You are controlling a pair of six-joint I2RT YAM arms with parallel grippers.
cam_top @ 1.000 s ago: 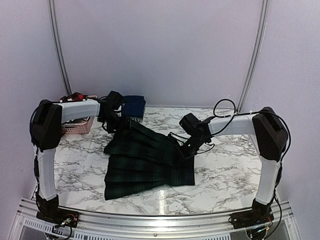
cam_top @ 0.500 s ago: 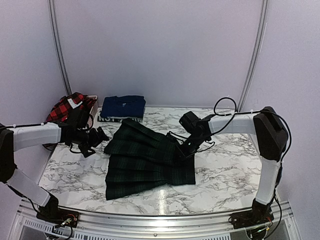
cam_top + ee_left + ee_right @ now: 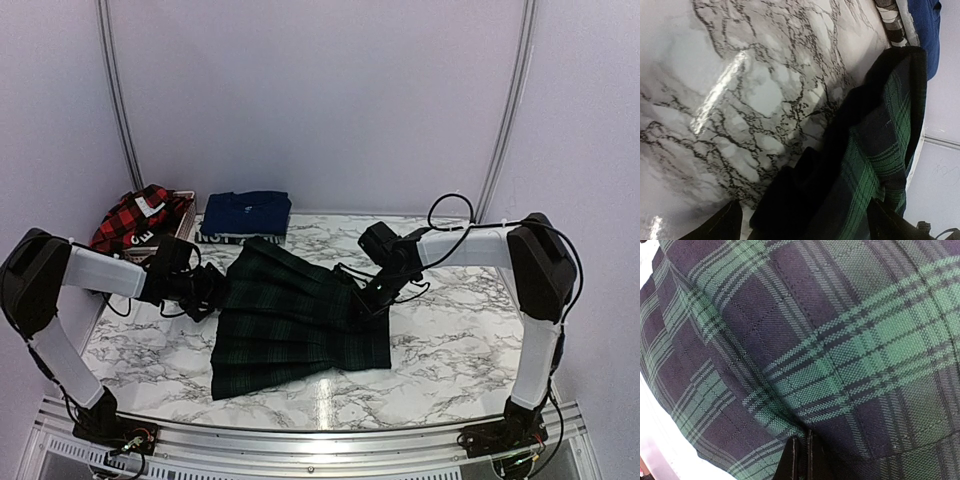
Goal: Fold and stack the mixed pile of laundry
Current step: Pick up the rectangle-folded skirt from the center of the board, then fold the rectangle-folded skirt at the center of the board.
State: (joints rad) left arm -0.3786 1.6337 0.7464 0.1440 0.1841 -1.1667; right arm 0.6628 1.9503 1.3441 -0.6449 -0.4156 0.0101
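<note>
plaid skirt (image 3: 295, 320) spread mid-counter (image 3: 450, 350), bare marble along its near and right edges | left claw (image 3: 205, 295) fingers apart, astride skirt's left edge | right claw (image 3: 372, 298) clamped on skirt's right edge | folded navy piece (image 3: 245, 212) just behind

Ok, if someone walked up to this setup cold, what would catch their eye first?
Most likely the dark green plaid piece spread across the middle of the marble table. The left gripper is open at its left edge and the right gripper looks pinched on its right edge. Next would be the red-and-black checked shirt heaped at the back left corner, beside the folded navy piece.
</note>
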